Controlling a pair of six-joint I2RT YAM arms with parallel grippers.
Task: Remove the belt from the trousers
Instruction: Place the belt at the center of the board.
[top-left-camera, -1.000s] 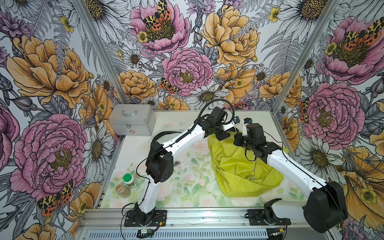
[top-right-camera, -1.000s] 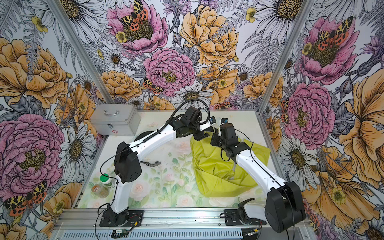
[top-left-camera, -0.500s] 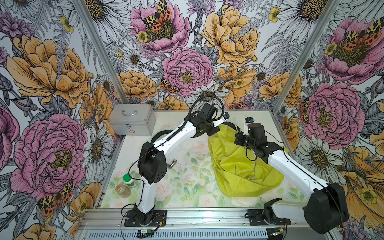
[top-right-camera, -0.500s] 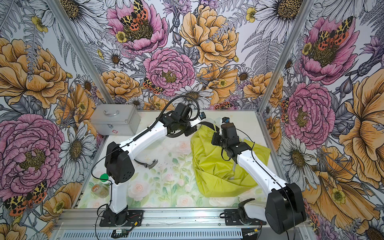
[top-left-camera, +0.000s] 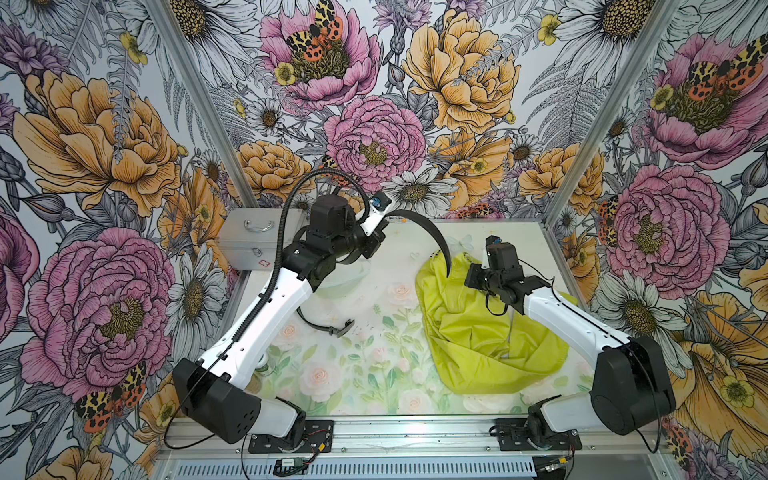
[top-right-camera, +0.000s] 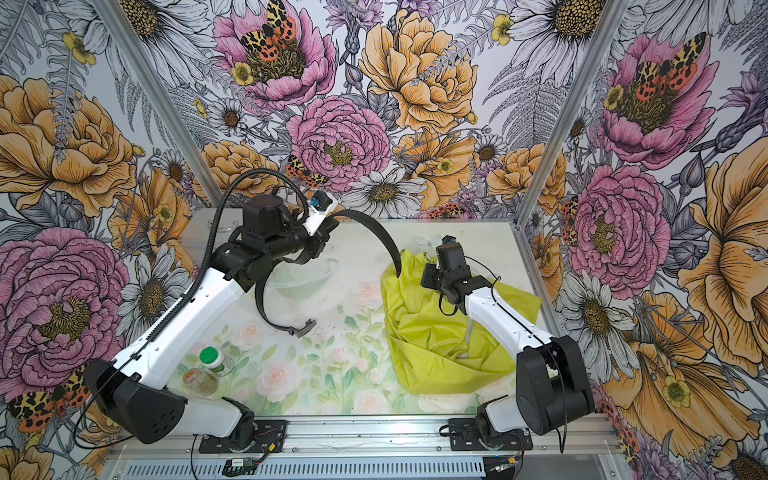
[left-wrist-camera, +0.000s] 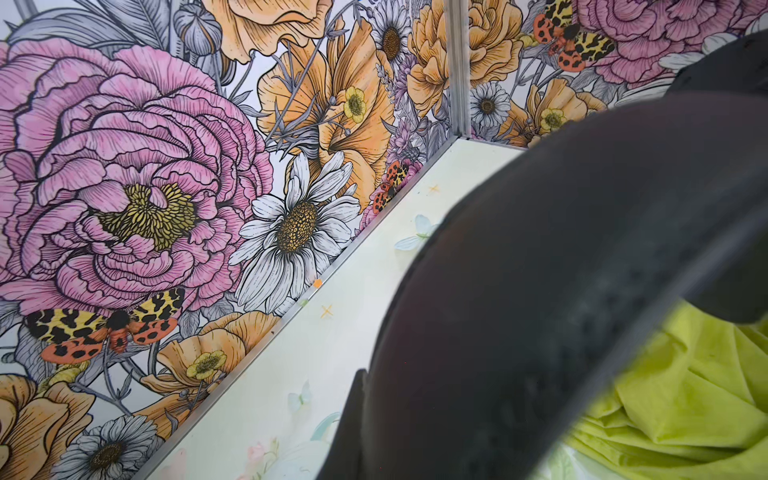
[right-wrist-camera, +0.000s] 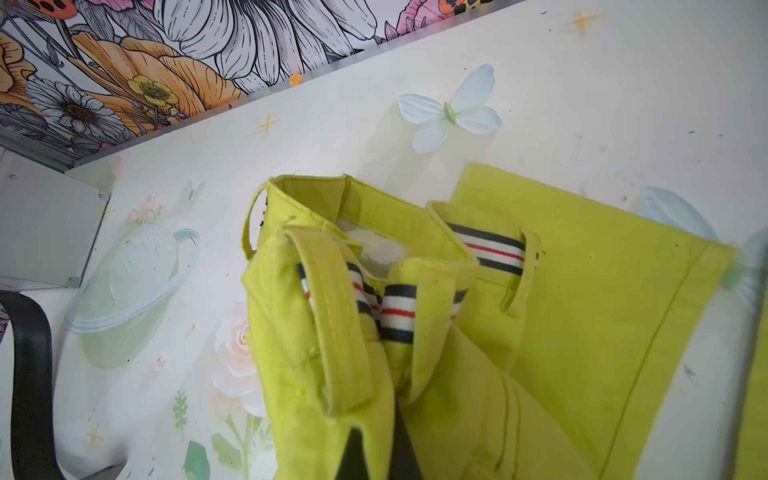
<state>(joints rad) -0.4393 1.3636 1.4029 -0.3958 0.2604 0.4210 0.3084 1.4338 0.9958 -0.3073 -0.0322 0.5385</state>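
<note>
Your right gripper (right-wrist-camera: 376, 451) is pinched tight on the trousers (right-wrist-camera: 561, 332), its two dark fingertips (right-wrist-camera: 353, 455) biting a fold of yellow-green cloth just below the waistband, whose white, dark and red striped lining shows between the belt loops in the right wrist view; your left gripper (top-left-camera: 376, 243) is closed on the belt (top-left-camera: 432, 237), though the fingers themselves are hidden in both top views and the strap fills most of the left wrist view (left-wrist-camera: 540, 311); from that grip one end of the belt arcs up and over toward the trousers, its tapered tip hanging just at the waistband in a top view (top-right-camera: 397, 270), and you cannot tell whether it touches the cloth; the other end loops down under the left arm to the table (top-left-camera: 374, 374), where the buckle (top-right-camera: 302, 328) lies near the middle, well apart from the trousers; the trousers lie crumpled on the right half of the table, waistband toward the far edge, reaching nearly to the near edge (top-right-camera: 436, 332); a metal case (top-left-camera: 253, 241) sits at the far left corner; two jars (top-right-camera: 210, 370) stand near the near left corner beside the left arm.
</note>
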